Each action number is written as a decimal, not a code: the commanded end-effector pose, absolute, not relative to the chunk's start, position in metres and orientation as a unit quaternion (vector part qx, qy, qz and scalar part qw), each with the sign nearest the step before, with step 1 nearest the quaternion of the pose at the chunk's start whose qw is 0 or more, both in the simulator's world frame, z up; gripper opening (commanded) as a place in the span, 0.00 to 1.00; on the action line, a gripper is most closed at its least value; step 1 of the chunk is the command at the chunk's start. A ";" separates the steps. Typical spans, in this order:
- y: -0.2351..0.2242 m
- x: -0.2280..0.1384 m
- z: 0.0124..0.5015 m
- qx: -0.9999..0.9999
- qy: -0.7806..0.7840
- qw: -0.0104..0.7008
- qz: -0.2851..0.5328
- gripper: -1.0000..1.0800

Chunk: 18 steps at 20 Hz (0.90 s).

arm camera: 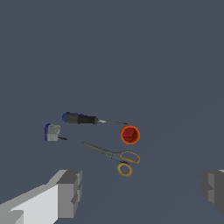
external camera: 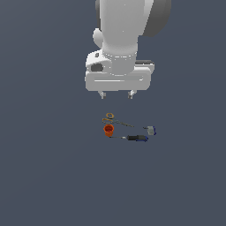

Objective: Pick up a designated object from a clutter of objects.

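Note:
The designated object, a slim screwdriver (external camera: 137,138) (arm camera: 81,118) with a black and dark-blue handle and a thin grey shaft, lies flat on the dark floor. It is part of the clutter of objects: a small orange cup (external camera: 108,129) (arm camera: 130,134) stands at its shaft tip, and a grey-and-blue block (external camera: 151,130) (arm camera: 52,132) sits by its handle. A pair of scissors (external camera: 112,118) (arm camera: 116,156) with tan ring handles lies beside the cup. My gripper (external camera: 117,94) (arm camera: 141,190) hangs open well above the clutter, holding nothing, roughly over the scissors.
The dark grey floor (external camera: 53,167) spreads around the small cluster in every direction. The arm's white wrist (external camera: 119,48) fills the upper middle of the exterior view.

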<state>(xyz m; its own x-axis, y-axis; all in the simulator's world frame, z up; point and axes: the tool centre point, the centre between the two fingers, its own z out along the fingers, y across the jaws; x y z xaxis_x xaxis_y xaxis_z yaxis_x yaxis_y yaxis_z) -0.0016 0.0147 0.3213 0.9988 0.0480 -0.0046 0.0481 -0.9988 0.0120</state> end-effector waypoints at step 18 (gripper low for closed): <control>-0.005 0.002 0.326 1.000 0.012 0.017 0.000 0.96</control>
